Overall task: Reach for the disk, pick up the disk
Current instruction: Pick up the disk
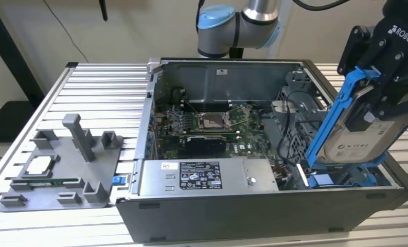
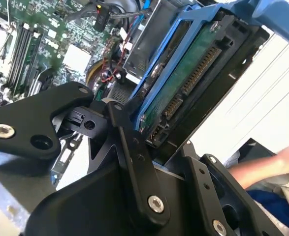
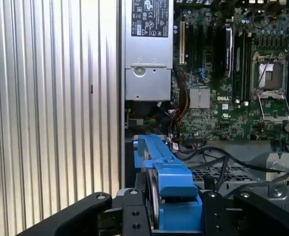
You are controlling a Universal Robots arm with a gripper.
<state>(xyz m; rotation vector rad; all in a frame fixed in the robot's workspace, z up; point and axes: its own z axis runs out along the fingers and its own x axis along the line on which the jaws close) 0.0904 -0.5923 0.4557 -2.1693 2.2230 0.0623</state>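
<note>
An open grey computer case (image 1: 259, 216) sits on a ribbed aluminium bench (image 1: 94, 98). Inside lie a green motherboard (image 1: 204, 128) and a silver power supply box (image 1: 204, 177). A grey plastic fixture (image 1: 66, 170) rests at the exterior view's left.

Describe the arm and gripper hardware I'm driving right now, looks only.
The arm has silver-grey tube sections with light-blue joint caps and a black cable overhead. The gripper is matte black with white lettering on its body; its fingers are flat black metal links joined by silver screws and pivot pins.
</note>
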